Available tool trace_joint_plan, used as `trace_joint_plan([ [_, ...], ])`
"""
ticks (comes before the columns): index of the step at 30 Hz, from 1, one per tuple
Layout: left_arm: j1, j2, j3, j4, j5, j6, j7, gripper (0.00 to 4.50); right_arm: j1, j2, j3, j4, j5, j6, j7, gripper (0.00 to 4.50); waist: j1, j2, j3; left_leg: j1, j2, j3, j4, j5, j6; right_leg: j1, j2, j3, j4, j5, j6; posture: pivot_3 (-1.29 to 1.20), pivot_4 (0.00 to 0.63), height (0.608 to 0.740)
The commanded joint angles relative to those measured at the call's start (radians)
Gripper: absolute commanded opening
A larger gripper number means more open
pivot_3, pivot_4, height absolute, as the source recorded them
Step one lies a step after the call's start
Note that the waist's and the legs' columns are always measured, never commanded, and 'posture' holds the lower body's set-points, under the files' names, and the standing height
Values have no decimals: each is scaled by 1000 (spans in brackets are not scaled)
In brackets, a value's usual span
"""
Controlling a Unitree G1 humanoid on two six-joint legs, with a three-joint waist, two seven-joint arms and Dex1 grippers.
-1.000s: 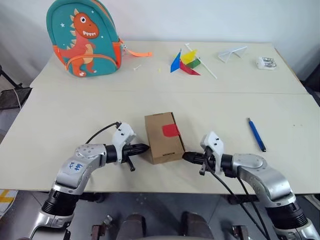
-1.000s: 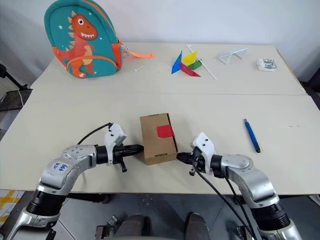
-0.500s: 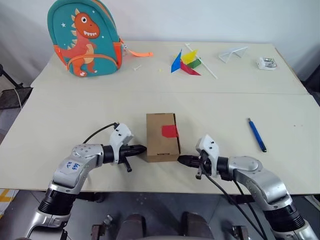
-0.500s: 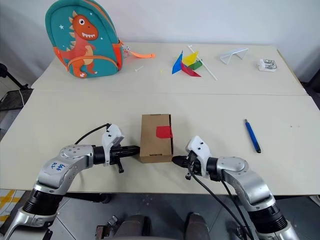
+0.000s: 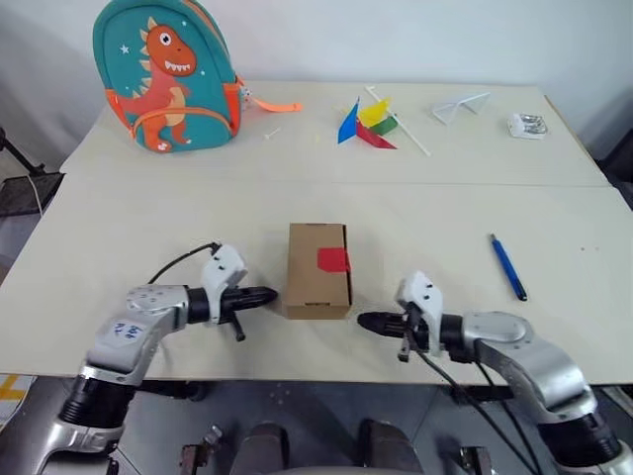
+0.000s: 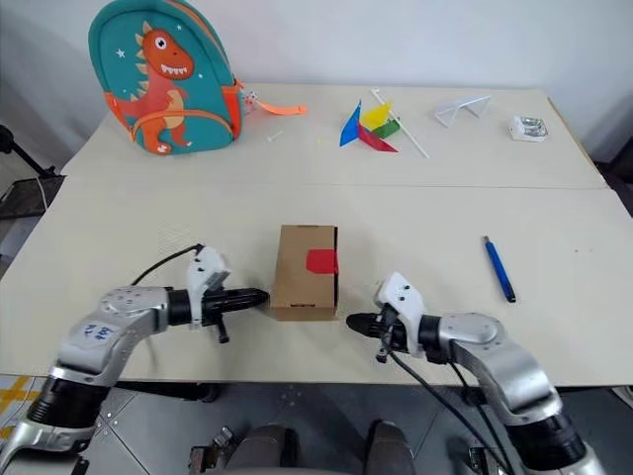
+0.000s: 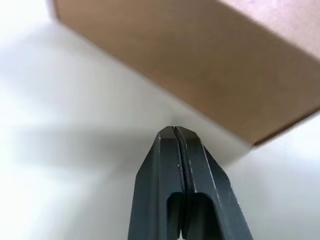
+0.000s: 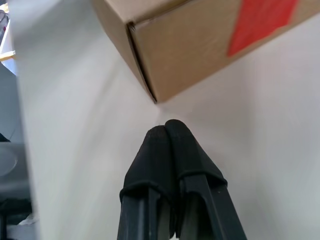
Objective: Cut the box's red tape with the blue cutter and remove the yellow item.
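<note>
You have the small brown cardboard box [image 5: 319, 270] squared up at frame centre, its red tape patch [image 5: 332, 260] facing up on the right edge and uncut, so whatever it holds stays hidden. Your left gripper [image 5: 267, 295] and right gripper [image 5: 366, 322], both with fingers pressed together and holding nothing, flank it without touching, likely for nudging. The slim blue pen-shaped cutter [image 5: 507, 266] lies untouched at right.

Head pair looks down; wrist cameras hug the box [image 7: 210, 65]
</note>
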Motion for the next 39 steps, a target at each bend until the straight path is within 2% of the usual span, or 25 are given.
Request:
trace_joint_plan([
  [1, -13, 22, 85, 14, -58, -130, -105, 0, -36, -42, -133, -99, 188, 198, -18, 37, 0, 0, 0, 0, 0, 0, 0, 0, 0, 0, 0, 0, 0, 0, 0, 0, 150, 740],
  [2, -30, 23, 106, 24, -84, -160, -145, 0, -70, -49, -184, -100, 262, 316, -56, 37, 0, 0, 0, 0, 0, 0, 0, 0, 0, 0, 0, 0, 0, 0, 0, 0, 150, 740],
  [5, -99, 8, 124, 37, -156, -180, -227, 0, -207, -40, -289, -72, 458, 618, -156, 869, 0, 0, 0, 0, 0, 0, 1, 0, 0, 0, 0, 0, 0, 1, -1, 0, 150, 740],
  [8, -173, -19, 86, 45, -156, -182, -242, 0, -345, 36, -354, 5, 518, 814, -291, 1958, 1, 0, 0, 0, 1, 0, 1, 0, 0, 1, 0, 0, 1, 1, -1, 0, 150, 740],
  [11, -263, -103, 3, 98, -92, -214, -209, 0, -502, 75, -309, 197, 567, 886, -483, 2937, 2, 0, 0, 0, 0, 0, 1, 0, 0, 0, 0, -1, 2, 1, -1, 0, 150, 740],
  [14, -310, -152, -59, 159, -8, -252, -167, 0, -581, 111, -264, 333, 611, 886, -618, 3864, -1, 0, 0, 0, 0, 0, 2, 0, 0, 0, -1, -1, 2, 1, -1, 0, 150, 740],
  [20, -308, -162, -89, 190, 47, -259, -141, 0, -683, 157, -222, 481, 693, 886, -809, 3915, -31, 0, 0, -1, 0, 1, -2, 0, 0, -5, -1, -2, 5, 1, 0, 0, 150, 740],
  [25, -290, -151, -87, 194, 69, -252, -137, 0, -736, 215, -225, 544, 743, 886, -910, 3915, -35, 0, 0, -1, 0, 1, -1, 0, 0, -5, -1, -2, 5, 1, 0, 0, 150, 740],
  [39, -277, -114, -90, 200, 91, -211, -135, 0, -753, 264, -199, 578, 737, 886, -978, 3915, -31, 0, 0, -1, 0, 1, -1, 0, 0, -5, -1, -2, 6, 1, 0, 0, 150, 740],
])
